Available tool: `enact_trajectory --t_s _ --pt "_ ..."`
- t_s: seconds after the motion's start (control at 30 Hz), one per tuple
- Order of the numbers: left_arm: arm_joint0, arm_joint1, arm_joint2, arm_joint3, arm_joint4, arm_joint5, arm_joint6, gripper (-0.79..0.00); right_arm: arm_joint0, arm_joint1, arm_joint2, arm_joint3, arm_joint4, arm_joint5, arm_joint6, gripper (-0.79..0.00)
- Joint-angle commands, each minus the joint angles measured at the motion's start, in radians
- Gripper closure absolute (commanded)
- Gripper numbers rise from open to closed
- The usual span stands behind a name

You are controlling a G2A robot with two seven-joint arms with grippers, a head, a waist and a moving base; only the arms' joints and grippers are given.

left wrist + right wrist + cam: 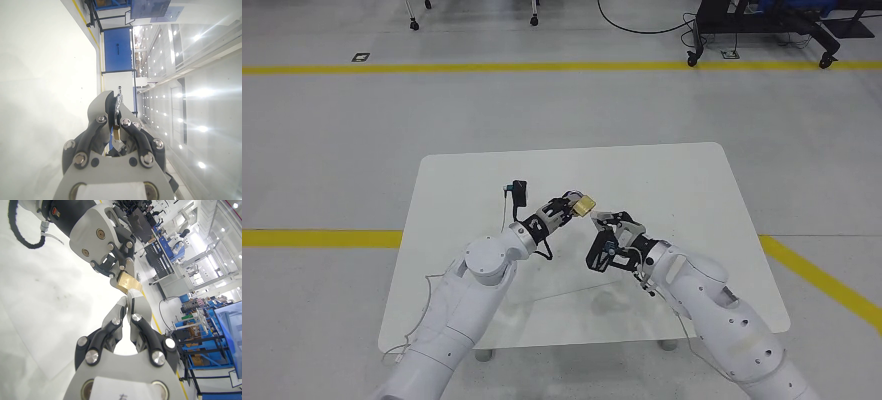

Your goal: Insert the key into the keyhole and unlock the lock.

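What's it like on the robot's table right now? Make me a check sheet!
Surface: white table with rounded corners.
Job's things: brass padlock, gripped by the left arm.
Clutter: nothing seen.
Grippers: left gripper shut on the padlock; right gripper shut, tips at the padlock's edge.
Cables: black cable looping by the left wrist; floor cable beyond the table.
Surroundings: yellow floor line, blue shelving.

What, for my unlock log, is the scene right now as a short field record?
padlock: brass, held up off the table
left gripper: shut on the padlock
right gripper: shut, tips touching the padlock's free end
black object: small, up by the left wrist
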Motion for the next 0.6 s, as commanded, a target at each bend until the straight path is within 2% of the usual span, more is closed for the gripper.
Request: enact_trajectory --t_s 0.0,0.13,0.33,0.57 --pt "0.000 0.000 0.000 0.001 0.000 -0.002 -0.002 0.000 0.001 -0.001 0.002 0.003 0.003 -0.005 -0.001 0.000" --pt "0.000 0.000 -0.001 0.002 0.003 -0.016 -0.003 0.000 0.005 -0.005 0.006 0.014 0.033 -0.030 -0.011 0.000" --pt "0.002 0.002 -0.001 0.005 0.021 -0.053 -0.016 0.000 0.016 -0.011 0.038 0.050 0.189 -0.111 -0.031 0.000" --pt "0.006 0.005 -0.004 0.002 0.042 -0.102 -0.035 0.000 0.020 -0.008 0.101 0.091 0.411 -0.281 -0.041 0.000"
